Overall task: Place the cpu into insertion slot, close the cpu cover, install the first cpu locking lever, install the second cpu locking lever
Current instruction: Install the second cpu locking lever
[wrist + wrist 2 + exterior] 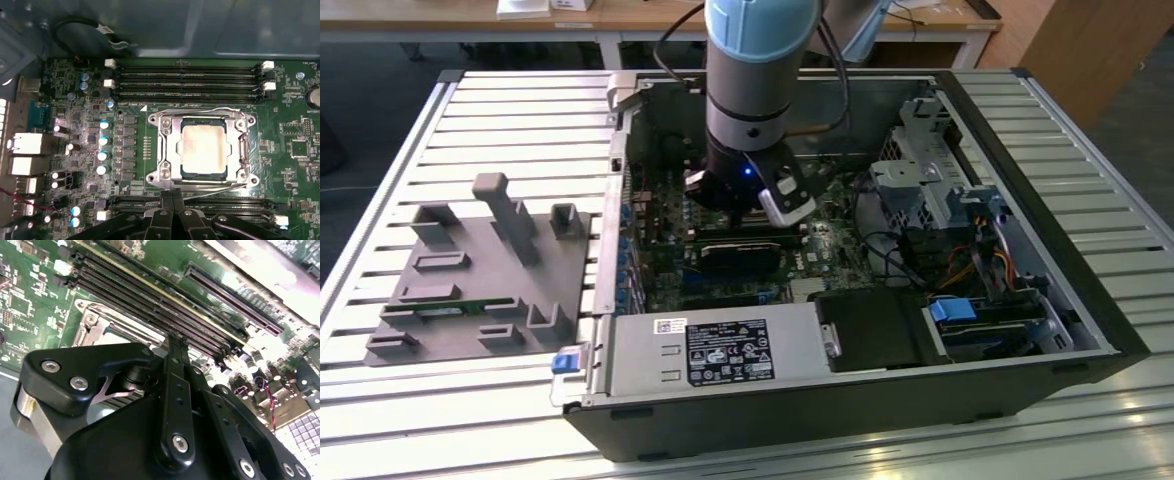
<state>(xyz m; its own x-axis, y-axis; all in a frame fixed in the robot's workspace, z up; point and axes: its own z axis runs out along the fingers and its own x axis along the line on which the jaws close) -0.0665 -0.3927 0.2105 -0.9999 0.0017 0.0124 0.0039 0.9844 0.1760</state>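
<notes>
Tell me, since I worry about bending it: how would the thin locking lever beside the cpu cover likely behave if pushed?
The locking lever looks like thin bent wire, so it probably flexes springily rather than staying stiff. Its polished metal likely makes it slippery. Running along the cpu cover above the cpu, it might snap sideways if released.

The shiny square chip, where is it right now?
In the first wrist view the chip sits in its socket under the closed silver cover, on the green board between two banks of long black memory slots.

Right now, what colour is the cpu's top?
Pale silvery-beige, clearest in the first wrist view: the cpu.
</notes>
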